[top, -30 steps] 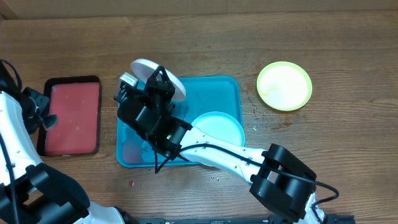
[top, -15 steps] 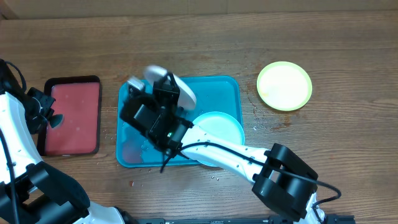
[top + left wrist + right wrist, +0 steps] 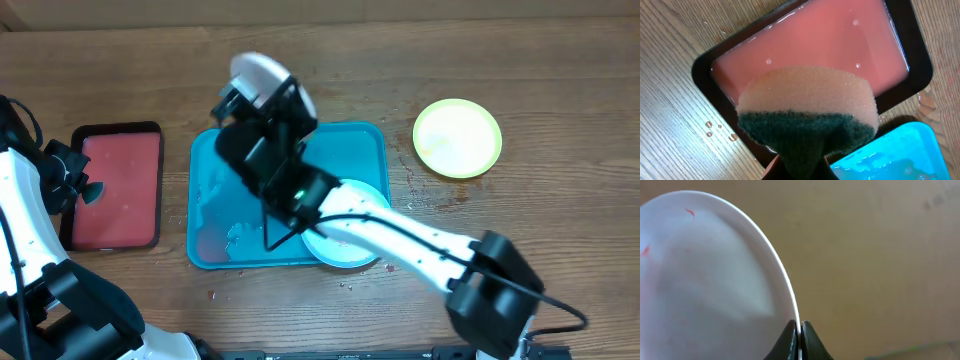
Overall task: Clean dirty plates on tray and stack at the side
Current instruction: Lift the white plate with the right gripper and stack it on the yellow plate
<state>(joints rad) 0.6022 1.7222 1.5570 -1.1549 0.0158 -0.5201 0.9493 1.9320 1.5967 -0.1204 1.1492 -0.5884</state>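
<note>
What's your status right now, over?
Right pincer shut on white plate, red smears showing, held aloft. Left pincer shut on sponge over red tray. Mint plate in blue tray.

Right arm [image 3: 400, 235] stretched from lower right to upper centre of frame, right gripper [image 3: 799, 330] pinched on white plate [image 3: 715, 270] rim; left arm [image 3: 25, 230] at left edge, left gripper [image 3: 800, 167] clamped on sponge [image 3: 807, 100].

Wood table [image 3: 560, 120], glossy plastic tray [image 3: 210, 190], porous sponge [image 3: 810, 95]

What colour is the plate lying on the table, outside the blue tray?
The plate is yellow-green; the overhead view shows it best.
</note>
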